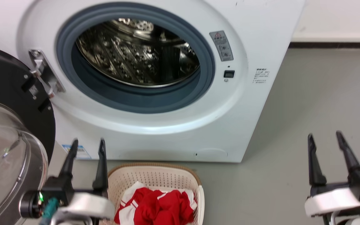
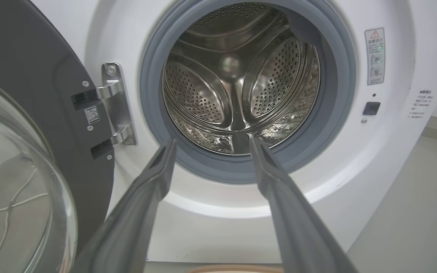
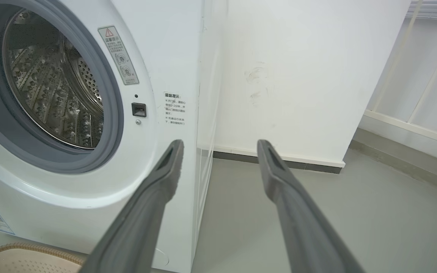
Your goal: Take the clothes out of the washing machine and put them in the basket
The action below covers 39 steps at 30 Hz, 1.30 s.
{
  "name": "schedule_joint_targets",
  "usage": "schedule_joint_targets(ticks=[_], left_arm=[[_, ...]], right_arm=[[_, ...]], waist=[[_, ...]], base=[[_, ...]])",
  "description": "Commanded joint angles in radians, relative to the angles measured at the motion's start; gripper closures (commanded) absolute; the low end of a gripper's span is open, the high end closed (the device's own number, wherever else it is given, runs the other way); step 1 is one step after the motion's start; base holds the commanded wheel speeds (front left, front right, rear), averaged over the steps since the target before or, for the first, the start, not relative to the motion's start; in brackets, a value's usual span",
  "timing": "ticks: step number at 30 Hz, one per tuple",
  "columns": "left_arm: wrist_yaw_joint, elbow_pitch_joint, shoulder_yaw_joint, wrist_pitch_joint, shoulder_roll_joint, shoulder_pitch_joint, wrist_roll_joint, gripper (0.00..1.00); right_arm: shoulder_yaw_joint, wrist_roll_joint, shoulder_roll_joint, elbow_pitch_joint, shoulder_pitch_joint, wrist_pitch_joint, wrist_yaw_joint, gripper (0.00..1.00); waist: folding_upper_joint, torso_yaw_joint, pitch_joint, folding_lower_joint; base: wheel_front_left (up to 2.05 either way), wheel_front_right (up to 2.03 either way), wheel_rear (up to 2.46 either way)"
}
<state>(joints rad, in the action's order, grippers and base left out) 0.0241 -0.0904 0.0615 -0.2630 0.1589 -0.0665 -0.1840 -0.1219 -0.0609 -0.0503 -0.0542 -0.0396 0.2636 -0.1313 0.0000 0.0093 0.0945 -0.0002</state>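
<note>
The white washing machine [image 1: 180, 125] stands with its door [image 1: 8, 125] swung open to the left; its steel drum [image 2: 237, 79] shows bare metal, no fabric in it. Red clothes [image 1: 158, 206] with white trim lie in the cream basket [image 1: 155, 176] on the floor below the porthole. My left gripper [image 1: 87, 143] is open, just left of the basket's rim, fingers pointing at the machine's front. In the left wrist view the left gripper [image 2: 211, 142] frames the drum's lower edge. My right gripper [image 1: 323, 136] is open over bare floor to the right of the machine.
The glass door bulges at the far left, close to my left arm. Grey floor [image 1: 308, 109] spreads to the right of the machine. A white wall [image 3: 298, 76] with a dark skirting and a pale railing [image 3: 423, 83] stand beyond the machine's right side.
</note>
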Motion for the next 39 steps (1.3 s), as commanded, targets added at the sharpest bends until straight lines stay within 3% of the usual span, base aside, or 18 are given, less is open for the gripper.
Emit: schedule_joint_targets(ticks=[1, 10, 35, 36, 39], left_arm=[[-0.006, 0.019, -0.016, -0.003, -0.016, 0.053, 0.030, 0.00], [0.008, 0.035, -0.042, -0.003, -0.063, 0.166, 0.110, 0.00], [0.019, 0.067, -0.088, -0.003, -0.095, 0.146, 0.146, 0.00], [0.020, 0.064, -0.086, 0.000, -0.097, 0.159, 0.144, 1.00], [0.020, 0.038, -0.087, 0.003, -0.102, 0.171, 0.143, 1.00]], right_arm=[[0.013, 0.013, 0.000, -0.003, 0.040, 0.002, 0.001, 0.00], [0.025, 0.049, 0.000, 0.017, 0.105, 0.002, 0.001, 0.00], [0.031, 0.051, 0.000, 0.006, 0.101, 0.002, 0.001, 0.00], [0.031, 0.053, 0.000, 0.007, 0.102, 0.000, 0.000, 1.00], [0.033, 0.053, 0.002, -0.020, 0.109, -0.002, 0.000, 1.00]], waist=[[0.0000, -0.016, -0.062, 0.0002], [0.0000, -0.038, -0.094, 0.0002], [0.0000, -0.051, -0.100, 0.0002], [0.0000, -0.051, -0.100, 0.0002], [0.0000, -0.051, -0.100, 0.0004]], base=[[0.00, 0.00, 0.00], [0.00, 0.00, 0.00], [0.00, 0.00, 0.00], [0.00, 0.00, 0.00], [0.00, 0.00, 0.00]])
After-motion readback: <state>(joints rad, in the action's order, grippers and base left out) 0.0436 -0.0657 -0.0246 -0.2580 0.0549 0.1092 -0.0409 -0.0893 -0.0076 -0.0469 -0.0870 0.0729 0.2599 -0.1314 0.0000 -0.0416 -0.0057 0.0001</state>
